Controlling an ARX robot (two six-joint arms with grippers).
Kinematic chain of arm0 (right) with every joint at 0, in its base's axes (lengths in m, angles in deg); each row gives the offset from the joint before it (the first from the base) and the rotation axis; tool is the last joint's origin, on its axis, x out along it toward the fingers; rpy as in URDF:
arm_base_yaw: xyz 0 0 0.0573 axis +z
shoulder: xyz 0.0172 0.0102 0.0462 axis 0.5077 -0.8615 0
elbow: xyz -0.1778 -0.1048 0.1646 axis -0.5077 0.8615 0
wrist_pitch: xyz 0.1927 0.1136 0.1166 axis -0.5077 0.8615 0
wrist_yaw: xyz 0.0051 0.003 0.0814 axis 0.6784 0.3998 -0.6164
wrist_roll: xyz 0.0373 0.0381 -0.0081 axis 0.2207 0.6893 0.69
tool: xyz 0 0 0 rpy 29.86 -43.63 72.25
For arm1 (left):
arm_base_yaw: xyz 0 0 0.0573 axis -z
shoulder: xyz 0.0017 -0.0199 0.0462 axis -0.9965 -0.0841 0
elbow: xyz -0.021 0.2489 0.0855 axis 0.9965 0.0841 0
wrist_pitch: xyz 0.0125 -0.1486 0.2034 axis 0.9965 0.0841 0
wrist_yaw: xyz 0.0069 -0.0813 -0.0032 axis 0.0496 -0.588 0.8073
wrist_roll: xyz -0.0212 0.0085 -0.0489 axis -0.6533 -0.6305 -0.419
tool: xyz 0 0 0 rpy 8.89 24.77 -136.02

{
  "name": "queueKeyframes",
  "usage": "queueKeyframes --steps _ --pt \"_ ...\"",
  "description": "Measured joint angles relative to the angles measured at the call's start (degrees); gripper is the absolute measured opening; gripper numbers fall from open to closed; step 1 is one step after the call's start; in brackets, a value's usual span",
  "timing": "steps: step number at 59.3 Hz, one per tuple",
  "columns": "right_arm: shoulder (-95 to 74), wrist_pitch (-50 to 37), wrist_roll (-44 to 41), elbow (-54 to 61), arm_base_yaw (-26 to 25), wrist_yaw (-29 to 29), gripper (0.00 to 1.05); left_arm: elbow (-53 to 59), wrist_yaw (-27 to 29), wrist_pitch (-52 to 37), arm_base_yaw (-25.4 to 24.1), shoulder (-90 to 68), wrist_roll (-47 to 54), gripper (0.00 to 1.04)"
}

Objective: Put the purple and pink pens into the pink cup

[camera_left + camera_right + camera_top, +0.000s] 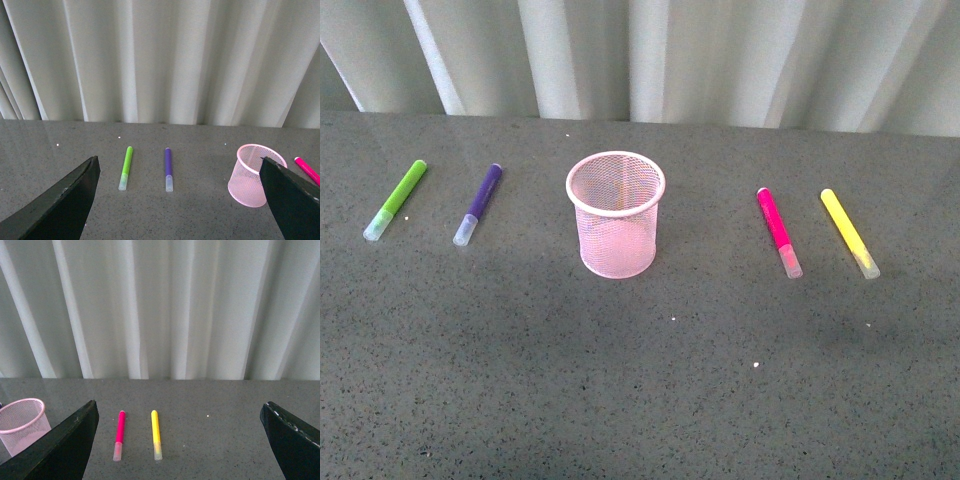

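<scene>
Between the left gripper's (178, 160) jaws, the outer left pen (126, 165) and inner left pen (168, 167) are being seen lying side by side, the cup (250, 172) partly behind one jaw. Between the right gripper's (180, 402) jaws, the inner right pen (119, 432) and outer right pen (156, 432) are being seen likewise.

A lime-green marker (397, 200) lies flat on the grey speckled counter (640, 400) near its far-left corner. 1 yellow marker (849, 232) lies toward the right edge. A pale curtain (720, 60) hangs behind the far edge.
</scene>
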Motion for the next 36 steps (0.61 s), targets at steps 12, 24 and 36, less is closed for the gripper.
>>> queueKeyframes --steps 12,24,36 --pt "0.0 0.0 0.0 0.0 0.0 0.0 0.98 0.0 0.0 0.0 0.0 0.0 0.0 0.98" --pt "0.0 0.0 0.0 0.0 0.0 0.0 0.98 0.0 0.0 0.0 0.0 0.0 0.0 0.98" --pt "0.0 0.0 0.0 0.0 0.0 0.0 0.98 0.0 0.0 0.0 0.0 0.0 0.0 0.98"
